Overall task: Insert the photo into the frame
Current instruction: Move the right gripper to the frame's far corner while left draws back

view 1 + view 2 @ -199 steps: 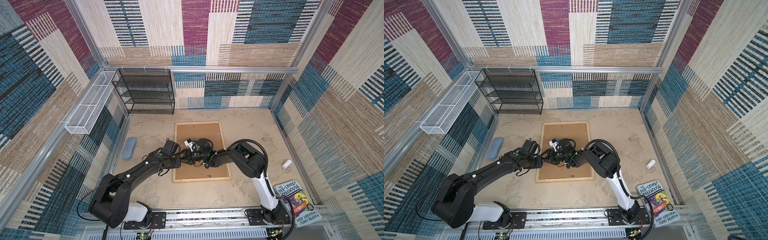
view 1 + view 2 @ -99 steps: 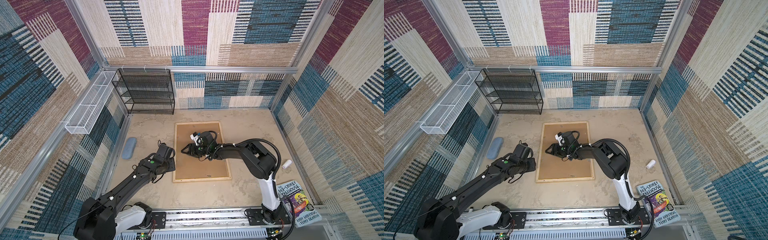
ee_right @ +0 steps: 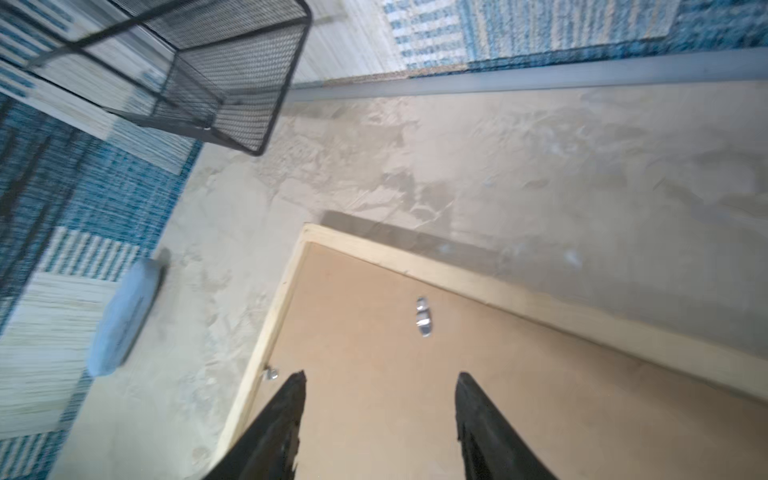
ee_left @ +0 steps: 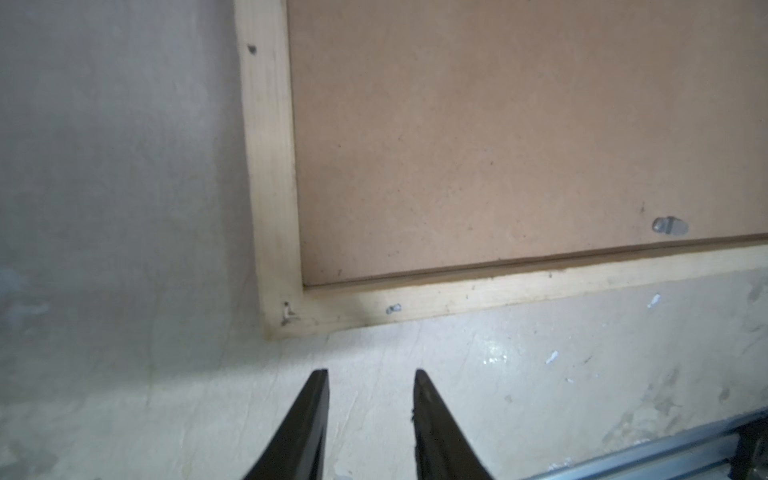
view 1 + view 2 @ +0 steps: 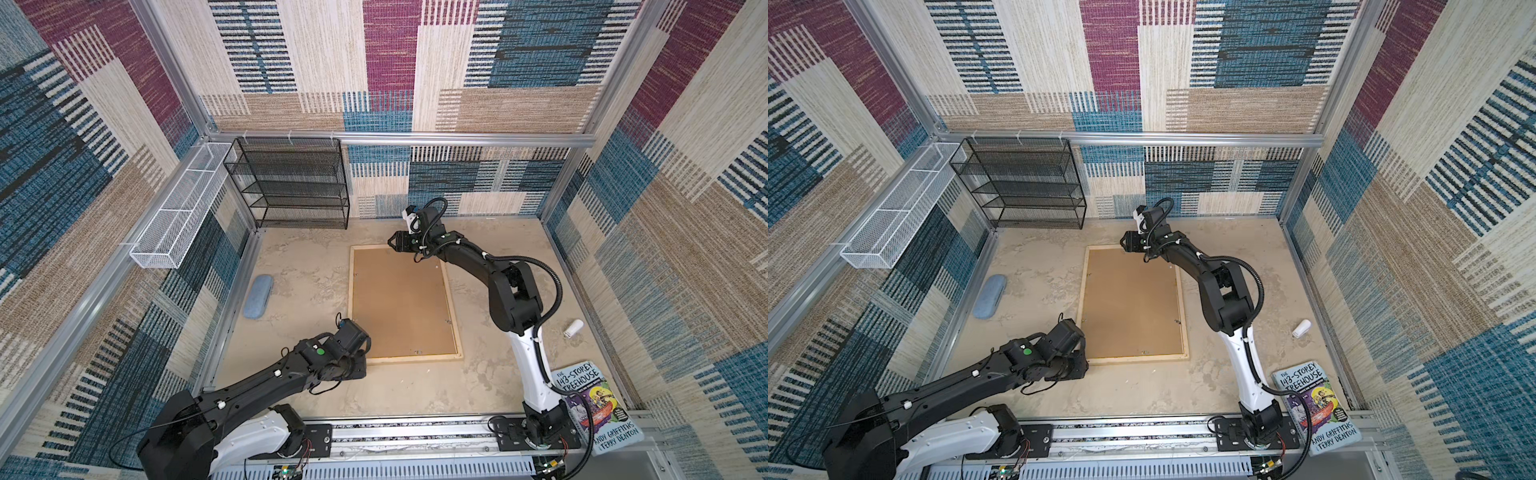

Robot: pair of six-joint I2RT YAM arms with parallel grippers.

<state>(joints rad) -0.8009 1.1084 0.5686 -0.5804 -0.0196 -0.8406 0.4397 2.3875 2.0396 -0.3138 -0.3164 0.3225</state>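
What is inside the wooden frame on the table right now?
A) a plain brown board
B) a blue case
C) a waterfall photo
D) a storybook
A: the frame is filled from edge to edge by a plain brown board, while the storybook and the blue case lie outside it.
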